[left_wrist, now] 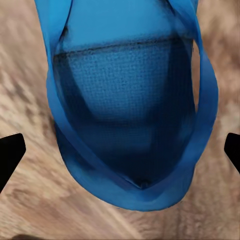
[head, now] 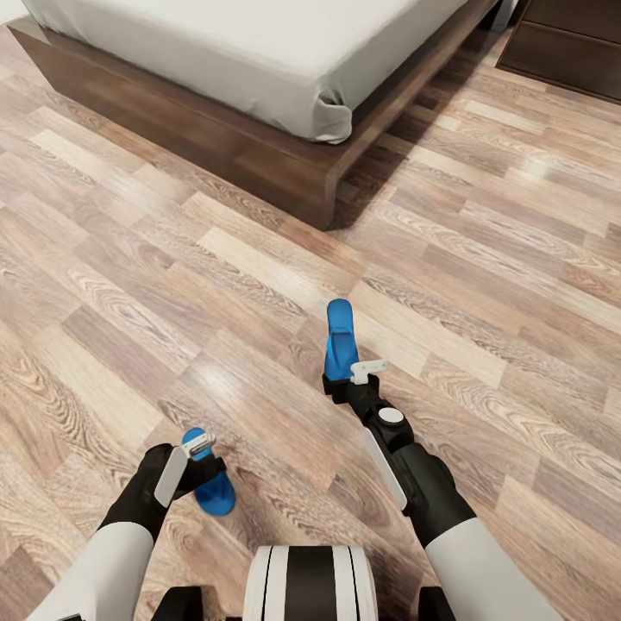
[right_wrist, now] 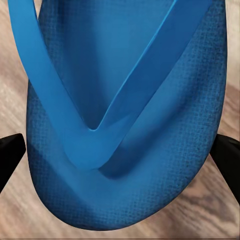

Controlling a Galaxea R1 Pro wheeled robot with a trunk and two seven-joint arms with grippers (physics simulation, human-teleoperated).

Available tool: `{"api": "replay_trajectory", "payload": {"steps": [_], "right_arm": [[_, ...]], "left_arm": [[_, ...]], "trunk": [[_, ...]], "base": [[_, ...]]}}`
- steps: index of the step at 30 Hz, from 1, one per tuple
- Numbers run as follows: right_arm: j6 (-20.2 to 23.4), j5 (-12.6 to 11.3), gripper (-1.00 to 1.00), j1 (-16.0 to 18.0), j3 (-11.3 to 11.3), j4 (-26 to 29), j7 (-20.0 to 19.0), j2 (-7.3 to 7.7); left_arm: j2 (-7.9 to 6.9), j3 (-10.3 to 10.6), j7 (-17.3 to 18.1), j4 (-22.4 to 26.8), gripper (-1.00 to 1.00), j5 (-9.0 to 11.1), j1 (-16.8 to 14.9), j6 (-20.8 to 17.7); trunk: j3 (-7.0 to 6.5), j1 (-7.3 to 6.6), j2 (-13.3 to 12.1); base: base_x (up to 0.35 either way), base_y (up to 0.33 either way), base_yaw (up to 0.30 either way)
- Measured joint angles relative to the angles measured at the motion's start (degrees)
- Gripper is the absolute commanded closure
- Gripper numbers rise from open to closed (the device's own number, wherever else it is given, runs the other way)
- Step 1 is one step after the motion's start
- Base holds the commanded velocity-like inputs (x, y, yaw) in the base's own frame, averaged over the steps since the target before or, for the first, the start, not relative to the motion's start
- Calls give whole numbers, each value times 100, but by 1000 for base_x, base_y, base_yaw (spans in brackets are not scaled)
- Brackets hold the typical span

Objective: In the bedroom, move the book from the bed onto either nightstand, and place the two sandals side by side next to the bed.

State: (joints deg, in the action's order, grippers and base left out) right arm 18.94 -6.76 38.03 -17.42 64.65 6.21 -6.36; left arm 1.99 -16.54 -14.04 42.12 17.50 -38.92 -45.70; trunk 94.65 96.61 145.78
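each end effector grips a blue sandal — left point(head: 200, 450), right point(head: 352, 376).

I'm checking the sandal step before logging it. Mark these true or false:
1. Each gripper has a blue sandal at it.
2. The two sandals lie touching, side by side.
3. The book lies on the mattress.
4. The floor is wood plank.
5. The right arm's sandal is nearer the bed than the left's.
1. True: the left gripper is at one blue sandal, the right gripper at the other sandal.
2. False: they are well apart, one at each arm.
3. False: no book lies on the visible part of the mattress.
4. True: wood-plank floor.
5. True, toward the bed.
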Motion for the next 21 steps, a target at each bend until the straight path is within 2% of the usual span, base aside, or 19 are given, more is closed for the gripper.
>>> {"api": "replay_trajectory", "payload": {"steps": [10,14,17,18,21], "right_arm": [[0,-4,100,0,6,-4,0,2],[0,-8,100,0,8,-4,0,3],[0,-7,100,0,8,-9,0,5],[0,-8,100,0,8,-10,0,6],[0,-11,100,0,8,-12,0,3]], "left_arm": [[-2,3,0,33,-100,0,0,-7],[-2,3,13,33,-100,-1,0,-7],[-2,3,17,40,-100,0,0,-7],[-5,3,17,41,100,-1,0,-7],[-3,3,13,42,100,4,0,-6]], "trunk": [[0,0,0],[88,11,5],[89,10,5],[89,10,5],[89,10,5]], "base": [[0,0,0],[0,0,0],[0,0,0],[0,0,0],[0,0,0]]}}
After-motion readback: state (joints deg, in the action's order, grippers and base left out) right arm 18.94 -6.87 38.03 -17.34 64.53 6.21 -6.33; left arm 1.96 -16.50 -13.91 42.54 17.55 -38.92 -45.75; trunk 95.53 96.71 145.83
